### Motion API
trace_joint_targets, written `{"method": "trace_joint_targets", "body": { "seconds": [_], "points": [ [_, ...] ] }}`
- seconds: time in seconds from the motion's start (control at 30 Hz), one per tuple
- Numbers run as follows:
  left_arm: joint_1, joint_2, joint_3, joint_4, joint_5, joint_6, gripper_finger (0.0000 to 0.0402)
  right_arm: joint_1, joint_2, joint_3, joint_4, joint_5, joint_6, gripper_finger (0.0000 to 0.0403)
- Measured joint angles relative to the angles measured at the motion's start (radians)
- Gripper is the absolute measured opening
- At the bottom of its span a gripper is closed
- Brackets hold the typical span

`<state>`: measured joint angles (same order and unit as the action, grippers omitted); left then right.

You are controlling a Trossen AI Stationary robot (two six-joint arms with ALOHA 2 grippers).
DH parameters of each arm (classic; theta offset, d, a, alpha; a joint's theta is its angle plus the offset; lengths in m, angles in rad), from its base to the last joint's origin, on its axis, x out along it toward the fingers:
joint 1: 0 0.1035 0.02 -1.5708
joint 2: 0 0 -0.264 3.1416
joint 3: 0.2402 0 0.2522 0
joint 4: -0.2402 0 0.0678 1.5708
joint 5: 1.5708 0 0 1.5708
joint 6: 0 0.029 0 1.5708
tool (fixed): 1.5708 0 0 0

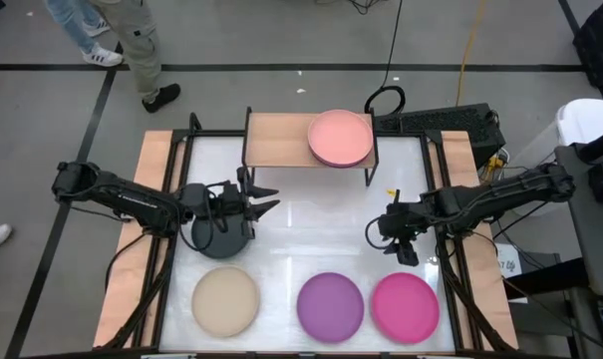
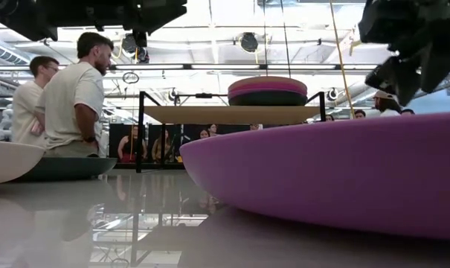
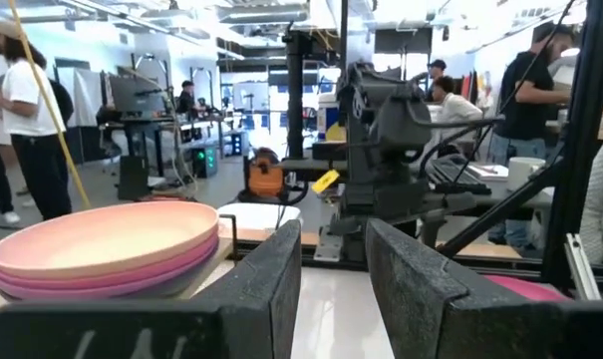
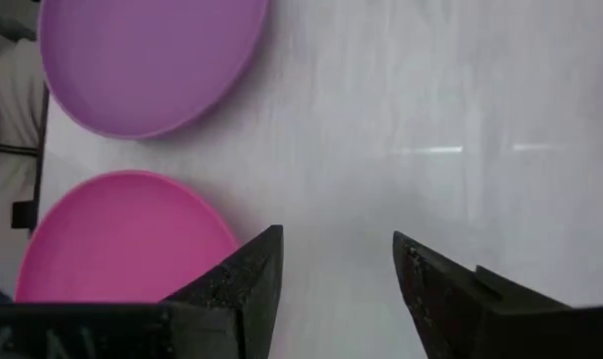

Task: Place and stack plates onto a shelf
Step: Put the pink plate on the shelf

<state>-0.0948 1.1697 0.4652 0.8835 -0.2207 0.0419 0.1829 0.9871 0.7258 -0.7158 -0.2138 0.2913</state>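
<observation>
The shelf stands at the table's far middle, its black legs on the tabletop. On its right half rests a stack of plates topped by a salmon pink one. On the table lie a black-grey plate, a beige plate, a purple plate and a magenta plate. My left gripper hangs open over the black-grey plate's far right rim, pointing level toward the right. My right gripper hangs open above bare table, just beyond the magenta plate, tilted downward.
Wooden boards run along the table's left and right sides. Bare white tabletop lies between the two grippers. The shelf's left half carries nothing. People stand in the room beyond the table.
</observation>
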Motion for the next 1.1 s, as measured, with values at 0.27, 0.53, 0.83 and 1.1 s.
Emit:
{"method": "trace_joint_targets", "body": {
  "seconds": [0.27,0.53,0.83,1.1],
  "points": [
    [-0.008,0.0,0.0,-0.003,0.0,-0.016,0.0122,0.071,0.0,-0.105,0.082,-0.001,0.114,0.0171],
    [-0.012,0.0,0.0,-0.006,0.002,-0.018,0.0122,0.143,0.0,-0.256,0.322,-0.055,0.21,0.0171],
    [-0.012,0.0,0.0,-0.007,0.002,-0.021,0.0122,0.261,0.002,-0.307,0.406,-0.027,0.283,0.0171],
    [-0.012,0.0,0.0,-0.007,0.002,-0.031,0.0122,0.31,0.084,-0.308,0.404,0.056,0.326,0.0171]
  ]
}}
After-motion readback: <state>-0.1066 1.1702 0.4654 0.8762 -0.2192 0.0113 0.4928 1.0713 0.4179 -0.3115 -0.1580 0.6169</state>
